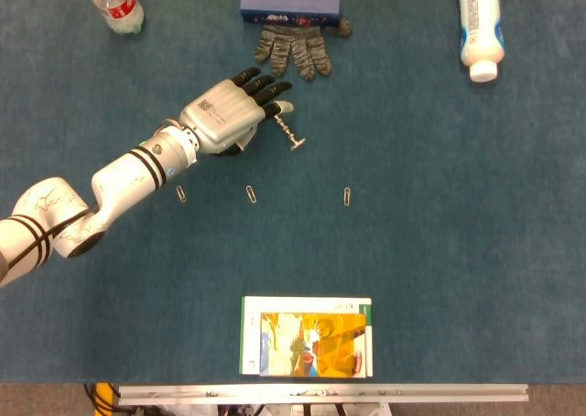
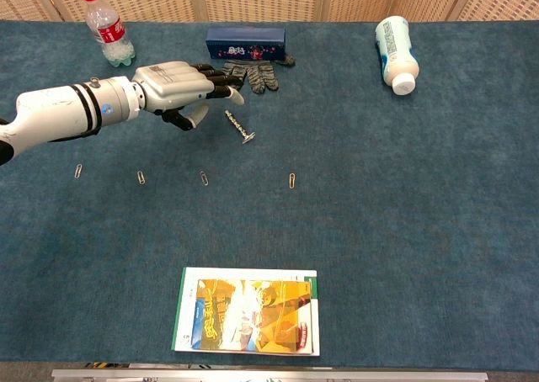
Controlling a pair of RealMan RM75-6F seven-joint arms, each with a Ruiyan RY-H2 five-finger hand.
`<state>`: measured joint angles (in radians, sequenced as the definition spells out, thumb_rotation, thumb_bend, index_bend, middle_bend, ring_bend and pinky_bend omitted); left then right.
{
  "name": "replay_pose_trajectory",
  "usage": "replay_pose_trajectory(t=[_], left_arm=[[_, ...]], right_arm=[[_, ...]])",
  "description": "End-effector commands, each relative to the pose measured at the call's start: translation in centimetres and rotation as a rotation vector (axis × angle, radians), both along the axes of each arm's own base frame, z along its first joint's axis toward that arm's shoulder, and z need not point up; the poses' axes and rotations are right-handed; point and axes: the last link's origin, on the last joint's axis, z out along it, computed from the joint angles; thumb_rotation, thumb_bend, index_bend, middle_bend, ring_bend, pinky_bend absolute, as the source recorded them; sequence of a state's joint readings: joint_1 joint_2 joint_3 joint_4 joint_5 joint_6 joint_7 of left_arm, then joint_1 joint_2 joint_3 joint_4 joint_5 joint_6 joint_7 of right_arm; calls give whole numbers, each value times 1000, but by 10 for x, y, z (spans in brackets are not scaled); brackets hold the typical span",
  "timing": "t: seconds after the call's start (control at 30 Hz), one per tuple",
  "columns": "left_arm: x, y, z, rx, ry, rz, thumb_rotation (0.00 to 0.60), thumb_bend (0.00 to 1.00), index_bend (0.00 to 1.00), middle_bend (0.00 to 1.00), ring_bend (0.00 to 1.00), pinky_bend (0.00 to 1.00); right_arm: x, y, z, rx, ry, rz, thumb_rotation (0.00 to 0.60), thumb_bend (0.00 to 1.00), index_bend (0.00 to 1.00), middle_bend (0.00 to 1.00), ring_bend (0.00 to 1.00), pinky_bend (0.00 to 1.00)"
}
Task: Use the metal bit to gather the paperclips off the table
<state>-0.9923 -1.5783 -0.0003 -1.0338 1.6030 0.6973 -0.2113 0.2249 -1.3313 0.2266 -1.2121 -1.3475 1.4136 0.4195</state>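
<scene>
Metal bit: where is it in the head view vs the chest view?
Head view: metal bit lies upper centre, at the fingertips of the left hand, below the grey gloves.
Chest view: metal bit lies upper left of centre, just right of the left hand, below the grey gloves.
Shared landmark: the grey gloves in front of the blue box.

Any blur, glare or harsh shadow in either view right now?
Head view: even light, left hand sharp, metal bit crisp, no glare. Chest view: hand and bit also sharp, a soft shadow under the hand and bright glare on the yellow packet; paperclips tiny but resolved.
</scene>
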Motion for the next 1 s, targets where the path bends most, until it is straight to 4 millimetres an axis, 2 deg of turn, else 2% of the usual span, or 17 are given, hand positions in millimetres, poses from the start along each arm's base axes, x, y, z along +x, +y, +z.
replay_pose_trajectory(t=[0.03,0.33,0.7,1.0], left_arm=[[1,2,-2,2,5,1,600,807,123,0,0,0],[2,7,-10,36,42,-20,600,807,89,0,0,0],[-13,9,-19,43,129,-11,600,806,90,0,0,0],[-18,7,-19,45,130,2,600,806,95,0,0,0]], right_arm=[[0,0,-1,2,-2,0,600,0,408,514,431,666],[0,1,-4,7,-11,3,600,0,415,516,431,665],[1,-2,-8,17,-20,5,600,0,418,516,431,666],[-1,-1,-10,20,-31,0,600,0,422,516,432,666]])
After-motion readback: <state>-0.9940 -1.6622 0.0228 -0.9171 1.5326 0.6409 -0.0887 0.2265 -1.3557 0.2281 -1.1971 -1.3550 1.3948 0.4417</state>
